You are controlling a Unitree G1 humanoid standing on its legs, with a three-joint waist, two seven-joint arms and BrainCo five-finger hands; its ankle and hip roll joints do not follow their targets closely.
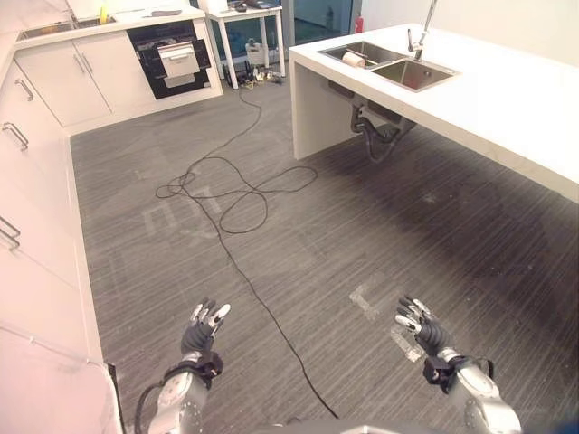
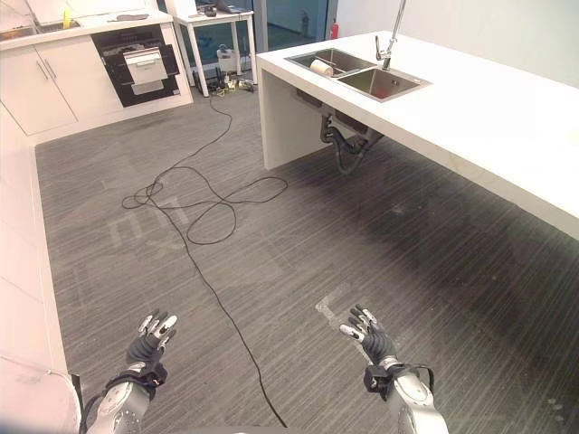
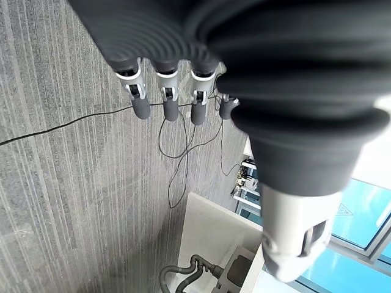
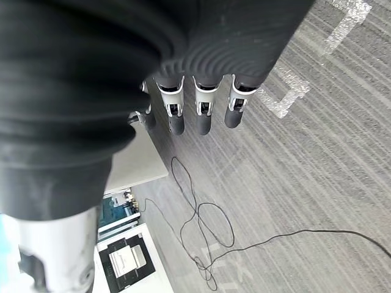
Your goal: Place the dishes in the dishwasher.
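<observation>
The dishwasher is a black-fronted unit set in the far cabinets, with a white part pulled out at its front. A pale round thing, a cup or a roll, lies in the left basin of the sink on the island. My left hand hangs open over the floor at the lower left, its fingers straight and holding nothing. At the lower right my right hand is open too, fingers spread and empty. Both hands are far from the sink and the dishwasher.
A white island counter with a faucet runs along the right. White cabinets line the left wall. A small white table stands beside the dishwasher. Tape marks lie on the grey floor between my hands.
</observation>
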